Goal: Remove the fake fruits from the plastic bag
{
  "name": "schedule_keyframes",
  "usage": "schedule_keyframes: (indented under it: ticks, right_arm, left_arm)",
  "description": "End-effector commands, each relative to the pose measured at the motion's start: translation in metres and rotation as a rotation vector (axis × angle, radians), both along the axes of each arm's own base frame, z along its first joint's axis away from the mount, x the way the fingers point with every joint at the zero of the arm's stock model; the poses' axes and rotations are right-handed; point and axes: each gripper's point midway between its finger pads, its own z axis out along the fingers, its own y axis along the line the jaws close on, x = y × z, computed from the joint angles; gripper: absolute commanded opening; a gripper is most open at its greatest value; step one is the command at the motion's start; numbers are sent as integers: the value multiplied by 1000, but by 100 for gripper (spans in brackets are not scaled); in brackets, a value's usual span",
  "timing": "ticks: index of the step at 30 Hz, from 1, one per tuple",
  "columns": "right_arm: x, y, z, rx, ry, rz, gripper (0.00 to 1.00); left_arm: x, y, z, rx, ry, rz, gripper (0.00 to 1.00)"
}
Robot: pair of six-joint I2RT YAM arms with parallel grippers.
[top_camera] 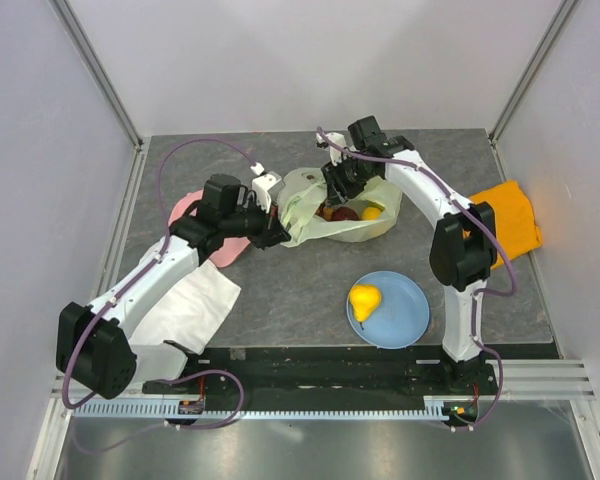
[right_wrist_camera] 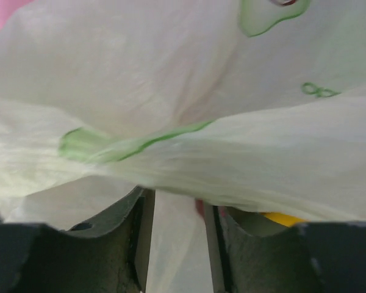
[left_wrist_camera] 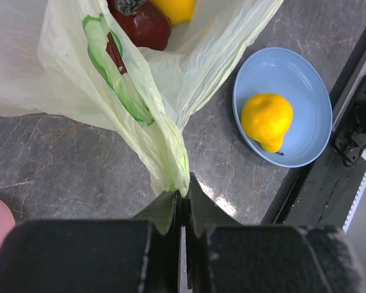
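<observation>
Our left gripper (left_wrist_camera: 183,196) is clamped tight on a bunched edge of the bag (left_wrist_camera: 110,79), which lies on the table (top_camera: 300,300) between both arms. Our right gripper (right_wrist_camera: 178,204) stands narrowly apart against the bag, with film draped across its fingers (right_wrist_camera: 116,244); we cannot tell whether it grips. Inside the bag we see a dark red fruit (left_wrist_camera: 143,27) and a yellow fruit (left_wrist_camera: 174,7). A pear (left_wrist_camera: 266,119) sits on the plate (left_wrist_camera: 305,73).
</observation>
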Motion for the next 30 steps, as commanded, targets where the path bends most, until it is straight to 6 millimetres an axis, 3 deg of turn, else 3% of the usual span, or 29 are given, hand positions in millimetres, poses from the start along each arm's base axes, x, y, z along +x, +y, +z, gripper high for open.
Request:
schedule_keyframes:
  ticks: [1,5,12,15,17,19,22,25,28,30]
  right_arm:
    - [33,2,-12,-60,-71,-77,47]
    - [25,11,-45,-96,-4,-52,60]
    - [23,29,-74,-115,24,-12,71]
    - [25,35,-88,-132,29,-3,69]
    - [25,39,-92,-131,37,7,54]
    - [26,40,-84,-125,21,14,36]
    - [23,34,-56,-117,-9,27,29]
    - [8,25,-10,-103,-64,68,23]
    - [-13,11,17,-119,-89,123,18]
    - [-26,0,21,-150,-87,142,17]
  left_arm:
    - [-1,4,14,-27,5,21,2]
    - [6,7,13,-22,0,40,1]
    - [11,10,13,-29,-1,55,2]
    - [13,12,12,-28,2,61,2]
    - [15,12,12,-28,1,63,2]
    - [17,13,14,-29,-8,65,2]
    - [20,12,15,-30,-18,69,2]
    - [27,12,18,-33,-40,78,2]
    - [37,12,21,-29,-65,98,2]
    - [43,11,23,-28,-83,105,2]
